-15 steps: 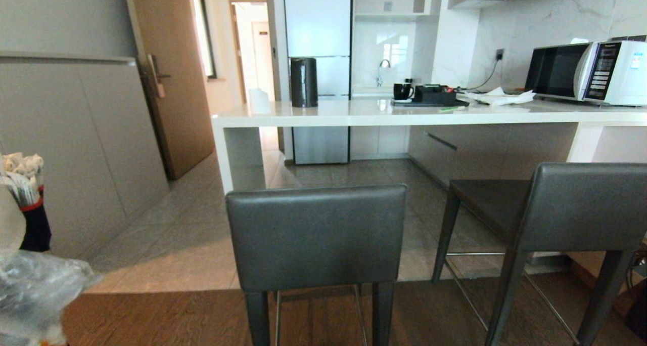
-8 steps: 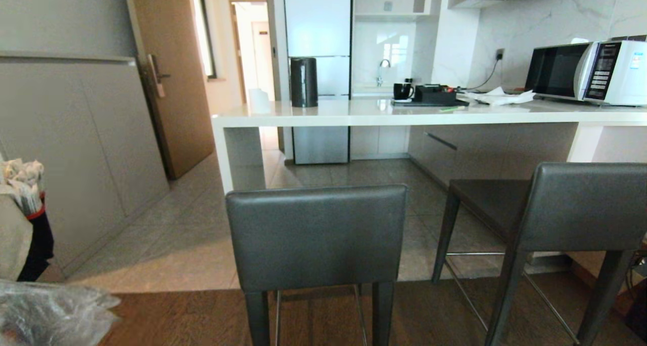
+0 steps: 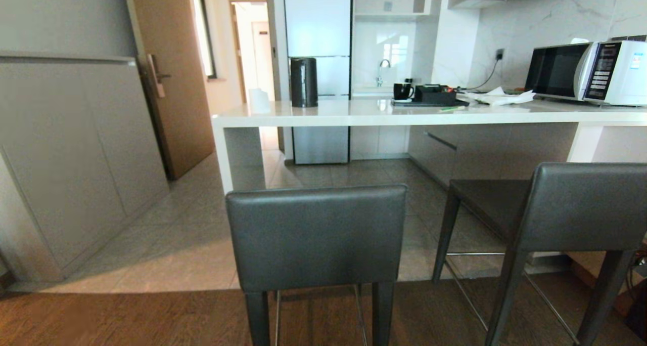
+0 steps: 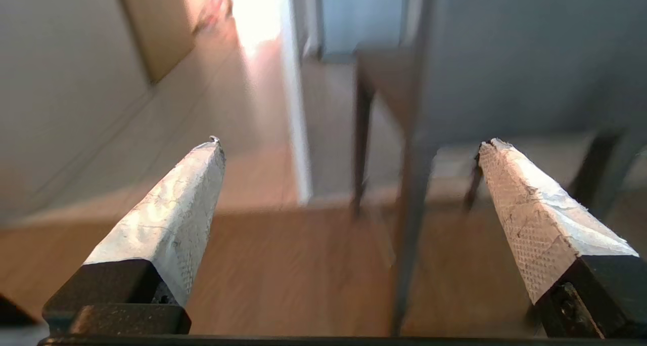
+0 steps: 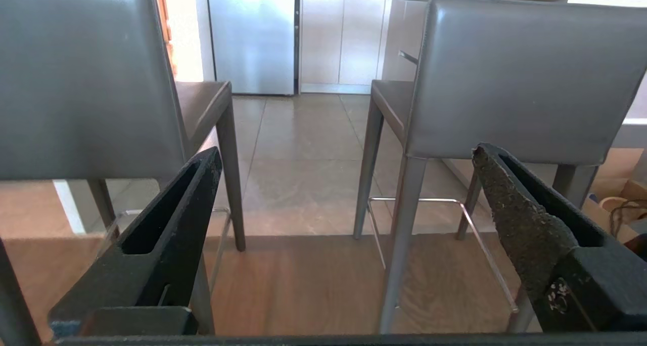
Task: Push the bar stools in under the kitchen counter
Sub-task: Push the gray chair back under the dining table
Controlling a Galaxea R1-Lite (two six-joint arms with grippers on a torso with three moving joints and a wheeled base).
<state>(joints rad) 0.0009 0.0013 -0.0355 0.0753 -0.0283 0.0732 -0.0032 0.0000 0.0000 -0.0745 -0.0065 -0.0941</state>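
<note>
At nine o'clock in the head view stood grey cabinets (image 3: 76,159), then a brown door (image 3: 172,78) at ten o'clock and a lit hallway beyond it. Pale tile floor (image 3: 167,250) ran under the counter and met dark wood floor (image 3: 126,318) at the near edge. The counter (image 3: 404,114), a white slab on a white end panel, spanned from centre to three o'clock. On it sat a black cylinder (image 3: 304,82) at twelve o'clock, a black mug (image 3: 402,91), a dark tray (image 3: 429,101), crumpled paper (image 3: 498,97) and a microwave (image 3: 586,73) at two o'clock. Behind stood a fridge (image 3: 317,73).

The left stool (image 3: 316,237) stood at six o'clock and the right stool (image 3: 556,209) at four o'clock, both pulled out from the counter, backrests toward the robot.

The left gripper (image 4: 349,143) was spread wide and empty above the wood floor; the right gripper (image 5: 346,154) was likewise apart and empty, facing both stools.
</note>
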